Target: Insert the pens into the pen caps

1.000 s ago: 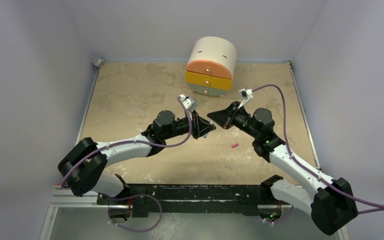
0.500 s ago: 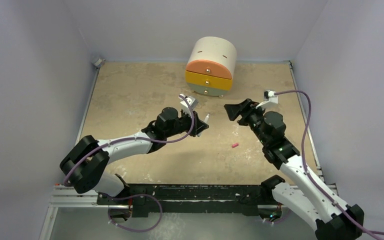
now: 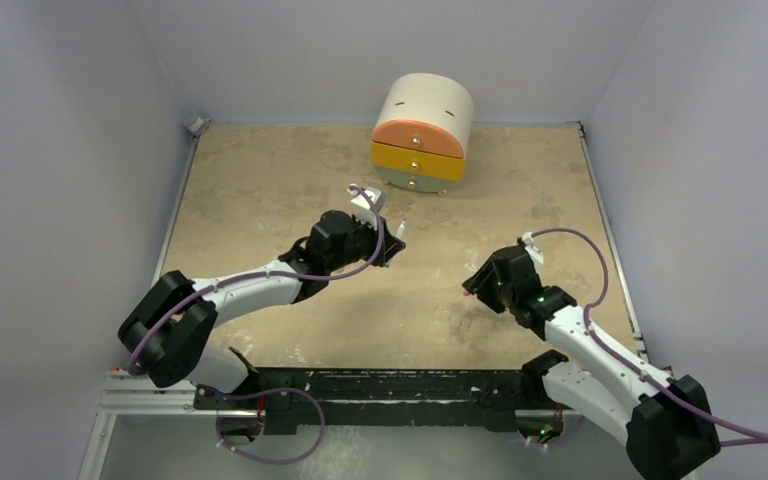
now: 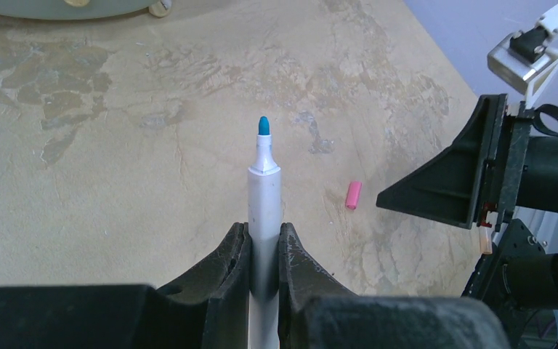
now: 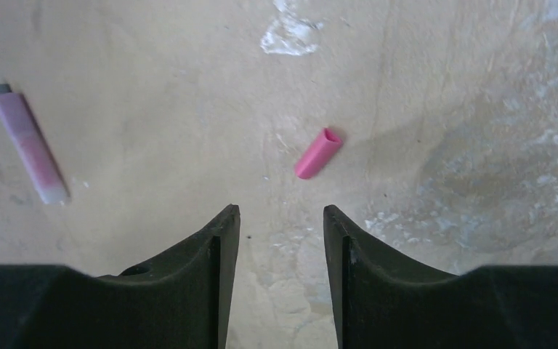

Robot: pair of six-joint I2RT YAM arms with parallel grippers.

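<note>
Much of the white pen [image 4: 264, 203] hides between left jaws.

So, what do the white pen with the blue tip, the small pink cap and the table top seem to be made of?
White pen: probably plastic, with a smooth matte barrel; its blue tip may be felt, but this is unsure.
Pink cap: probably plastic, a smooth hollow tube of even colour.
Table top: a hard beige sheet with worn, blotchy patches; the exact material cannot be told.

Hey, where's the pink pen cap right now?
In the right wrist view the pink cap lies on the table just ahead of the open right gripper, the pink pen farther left in frame.
</note>
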